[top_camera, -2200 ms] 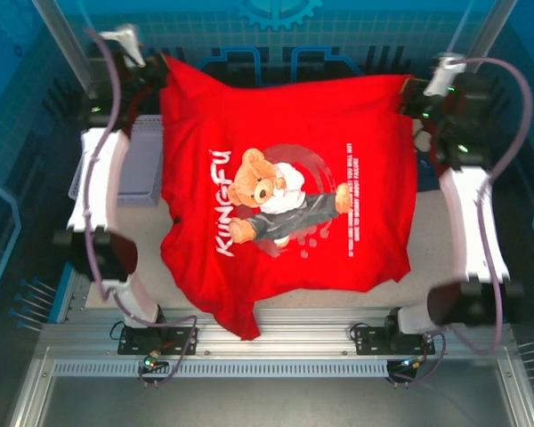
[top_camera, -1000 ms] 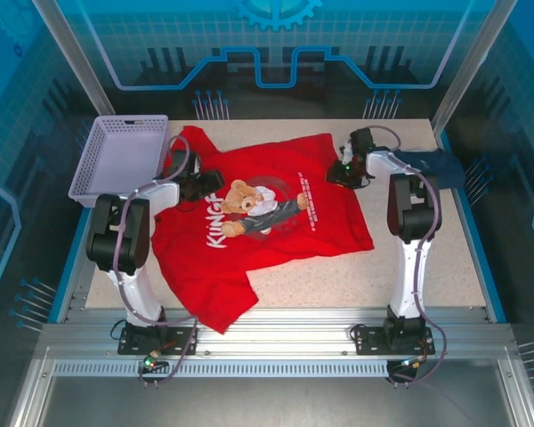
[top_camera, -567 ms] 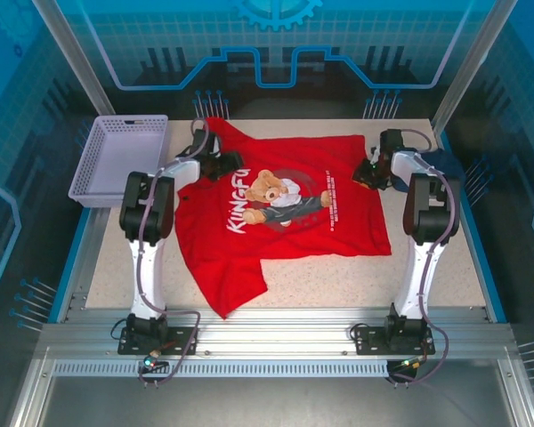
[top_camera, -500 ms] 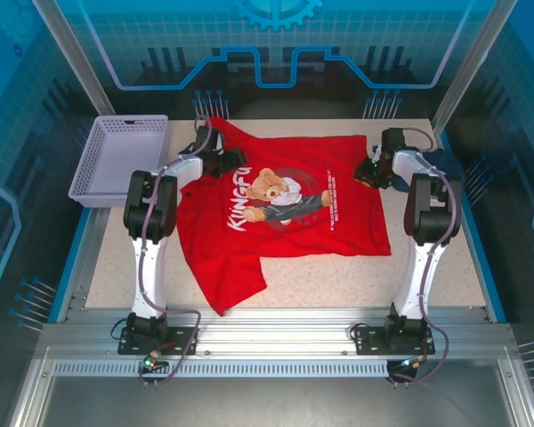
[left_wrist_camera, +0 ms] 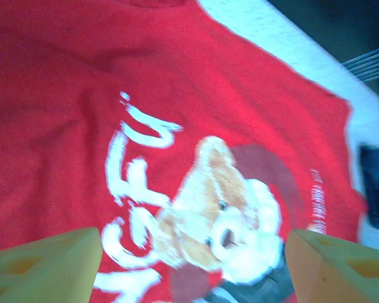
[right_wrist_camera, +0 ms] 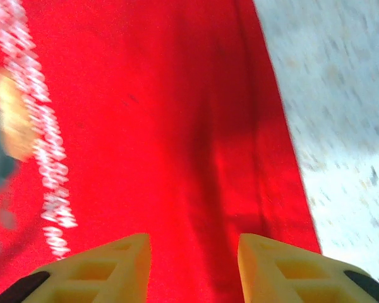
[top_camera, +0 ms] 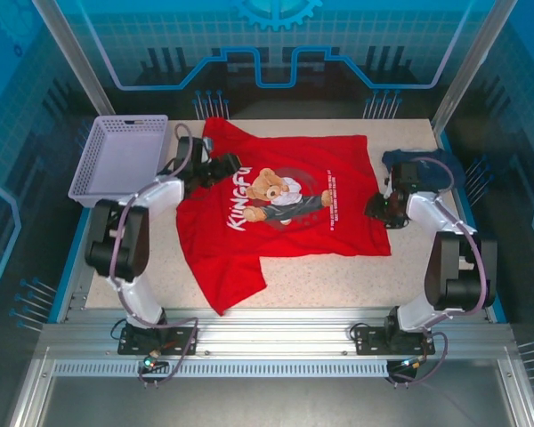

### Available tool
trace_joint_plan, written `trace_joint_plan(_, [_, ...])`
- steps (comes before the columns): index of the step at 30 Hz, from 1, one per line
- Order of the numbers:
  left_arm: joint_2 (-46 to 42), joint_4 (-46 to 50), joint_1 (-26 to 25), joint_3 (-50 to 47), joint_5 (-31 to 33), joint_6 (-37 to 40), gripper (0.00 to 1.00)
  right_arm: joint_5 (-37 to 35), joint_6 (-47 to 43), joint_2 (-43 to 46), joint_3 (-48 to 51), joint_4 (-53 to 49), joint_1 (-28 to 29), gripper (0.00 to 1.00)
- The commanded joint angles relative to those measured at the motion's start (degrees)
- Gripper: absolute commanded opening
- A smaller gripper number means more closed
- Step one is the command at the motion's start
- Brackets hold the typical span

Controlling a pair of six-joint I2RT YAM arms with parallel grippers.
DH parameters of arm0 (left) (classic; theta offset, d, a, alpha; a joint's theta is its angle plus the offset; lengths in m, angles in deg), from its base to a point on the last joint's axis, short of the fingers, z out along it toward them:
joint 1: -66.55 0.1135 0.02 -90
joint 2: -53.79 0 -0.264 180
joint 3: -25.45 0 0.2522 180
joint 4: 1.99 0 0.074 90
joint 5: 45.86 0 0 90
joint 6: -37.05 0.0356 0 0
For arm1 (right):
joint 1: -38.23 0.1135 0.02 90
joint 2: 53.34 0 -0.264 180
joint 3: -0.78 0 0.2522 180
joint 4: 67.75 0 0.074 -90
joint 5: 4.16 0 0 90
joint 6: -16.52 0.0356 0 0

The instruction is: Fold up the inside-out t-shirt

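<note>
The red t-shirt [top_camera: 294,227] lies spread flat on the table with its bear print facing up and one corner trailing toward the front left. My left gripper [top_camera: 217,169] hovers at the shirt's left edge. In the left wrist view its fingers [left_wrist_camera: 50,265] stand wide apart over the print on the t-shirt [left_wrist_camera: 63,95], holding nothing. My right gripper [top_camera: 379,206] sits at the shirt's right edge. In the right wrist view it is the partly open gripper [right_wrist_camera: 194,265], just above bare red cloth of the t-shirt [right_wrist_camera: 145,95], with nothing between its fingers.
A lavender mesh basket [top_camera: 125,156] stands at the back left. A dark navy folded garment [top_camera: 420,165] lies at the back right, just beyond the right gripper. Bare speckled table [top_camera: 338,280] runs along the front; it also shows beside the shirt's edge as table [right_wrist_camera: 341,113].
Both grippers let go after laying the shirt down and their jaws widened. The right gripper drew back toward the front right, and the left arm's elbow swung out to the left.
</note>
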Motion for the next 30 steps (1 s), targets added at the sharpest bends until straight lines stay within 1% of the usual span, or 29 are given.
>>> trace_joint_plan(1, [-2.51, -9.17, -1.33, -8.64, -3.97, -6.14, 0.77, -3.3, -0.64, 0.14, 1.85, -2.01, -0.97, 0.37])
trace_joint_plan(6, [-5.74, -12.56, -2.4, -18.59, -3.7, -7.29, 0.78, -4.52, -1.5, -3.48, 1.33, -2.78, -0.98, 0.32])
trace_joint_plan(12, [-6.49, -13.54, -2.41, -26.7, -1.05, -5.98, 0.78, -5.64, -2.37, -6.54, 0.0, -3.29, -0.98, 0.29])
trace_joint_plan(13, [-6.46, -13.56, -2.39, -27.36, -0.84, -5.89, 0.78, -5.55, -2.45, -6.82, -0.02, -3.17, -1.0, 0.29])
trace_joint_plan(16, [-5.79, -14.57, -2.41, -28.77, -0.79, -6.21, 0.78, -4.93, -2.55, -7.37, -0.13, -3.2, -0.98, 0.24])
trace_joint_plan(25, [-4.21, -14.57, -2.33, -30.31, 0.48, -5.39, 0.78, -8.0, -3.16, -6.09, -0.35, -3.71, -1.65, 0.02])
trace_joint_plan(27, [-4.18, -14.4, -2.32, -30.33, 0.75, -5.01, 0.78, -8.0, -3.12, -5.89, -0.37, -3.59, -2.32, 0.0])
trace_joint_plan(30, [-3.96, -14.27, -2.32, -30.32, 0.8, -4.71, 0.78, -8.09, -2.81, -5.49, -0.49, -3.63, -3.33, 0.0])
